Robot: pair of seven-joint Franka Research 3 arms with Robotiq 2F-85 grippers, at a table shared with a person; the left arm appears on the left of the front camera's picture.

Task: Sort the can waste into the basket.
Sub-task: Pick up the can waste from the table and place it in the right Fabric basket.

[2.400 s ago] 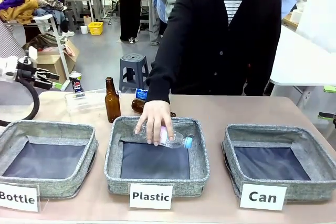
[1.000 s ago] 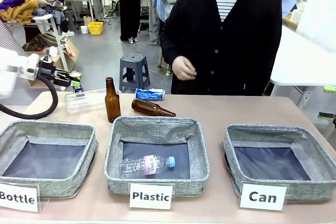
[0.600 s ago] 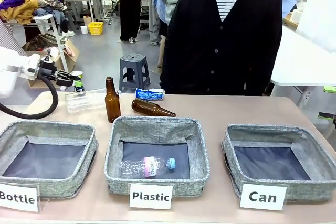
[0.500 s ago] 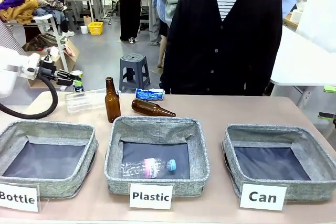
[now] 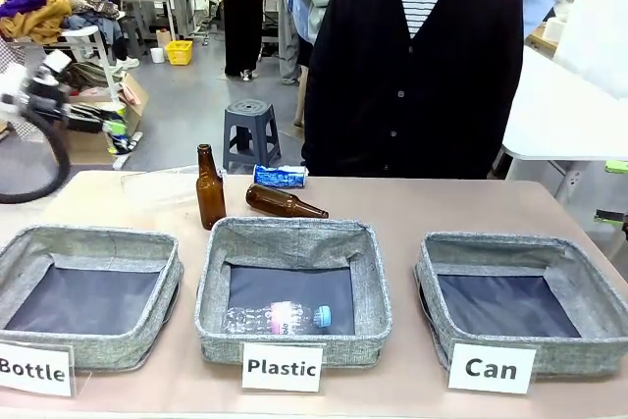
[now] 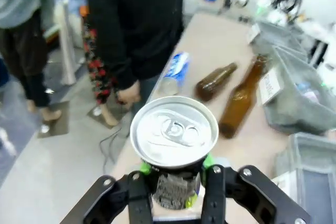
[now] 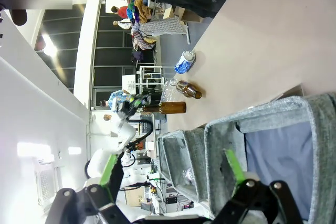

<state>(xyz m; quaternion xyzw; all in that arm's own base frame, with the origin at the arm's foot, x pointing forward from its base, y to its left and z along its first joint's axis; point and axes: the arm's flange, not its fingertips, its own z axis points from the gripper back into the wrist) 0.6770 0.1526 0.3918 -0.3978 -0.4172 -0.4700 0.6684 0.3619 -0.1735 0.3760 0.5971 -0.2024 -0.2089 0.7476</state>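
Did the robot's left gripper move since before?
Yes. In the front view the left gripper, shut on the dark can, has gone up, farther from the standing brown bottle.

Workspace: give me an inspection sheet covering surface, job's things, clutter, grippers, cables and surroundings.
Surface: tan table, baskets along its near edge.
Job's things: silver-topped can held up in the left gripper; blue and white can lying at the far edge; Can basket has no can in it.
Clutter: upright brown bottle; lying brown bottle; clear plastic bottle in the Plastic basket.
Grippers: left gripper shut on the silver-topped can; right gripper open, holding nothing.
Cables: black hose looped at the left arm.
Surroundings: person at the far side; stool behind.
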